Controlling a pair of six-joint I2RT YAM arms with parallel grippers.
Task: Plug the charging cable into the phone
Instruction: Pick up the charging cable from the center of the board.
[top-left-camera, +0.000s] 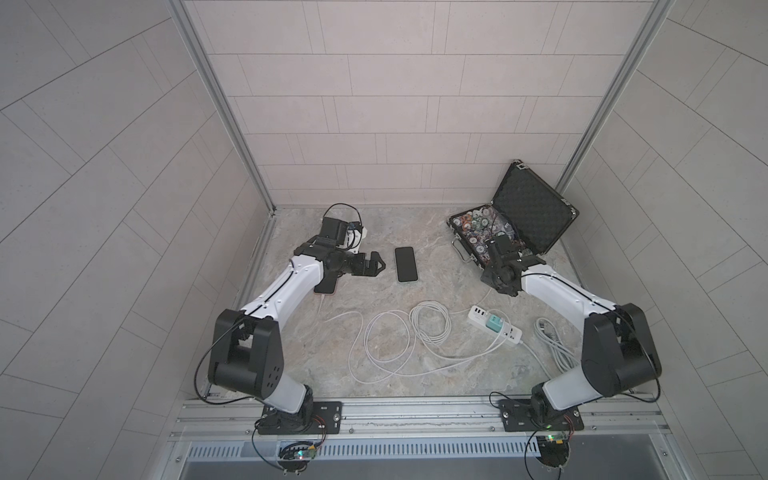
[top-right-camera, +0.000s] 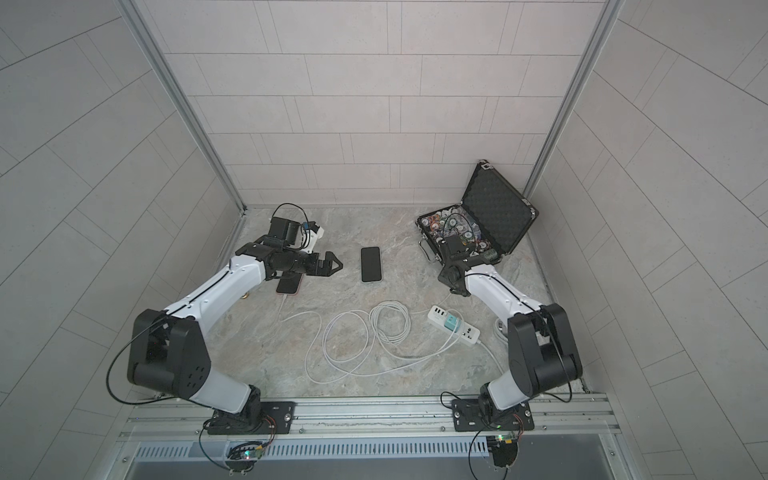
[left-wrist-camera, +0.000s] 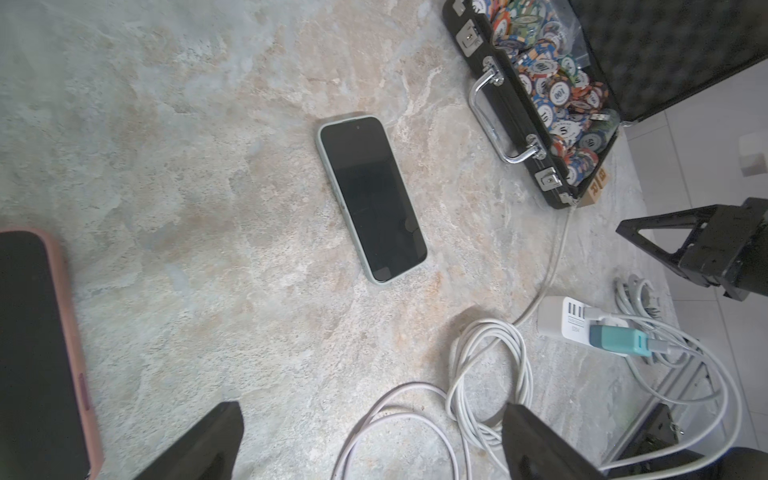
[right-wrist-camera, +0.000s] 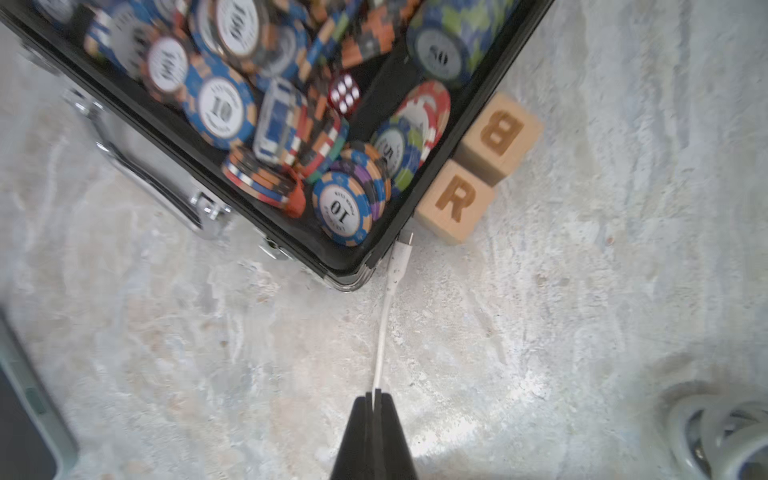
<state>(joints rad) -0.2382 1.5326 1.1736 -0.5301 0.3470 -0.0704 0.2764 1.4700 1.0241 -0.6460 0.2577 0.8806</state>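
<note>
Nearest the bases, the charging cable (left-wrist-camera: 523, 357) lies in loose loops on the tabletop (top-left-camera: 291, 340), its teal adapter (top-left-camera: 493, 323) seated in the white power strip (top-left-camera: 510, 334). Further out, the phone (top-right-camera: 288, 284), coral-edged and screen-up, lies half under the left forearm. The left gripper (top-left-camera: 377, 264) hangs just beyond it, jaws wide apart, nothing in them. A second phone (top-left-camera: 406, 264) with a pale green edge lies between the arms. Over on the other side, the right gripper (right-wrist-camera: 375, 397) has its jaws pressed together above the cable, a short way back from the plug (right-wrist-camera: 401, 249). The plug sits at the corner of the open case (top-left-camera: 532, 208) of poker chips (right-wrist-camera: 220, 110), beside two wooden letter blocks (right-wrist-camera: 455, 203).
</note>
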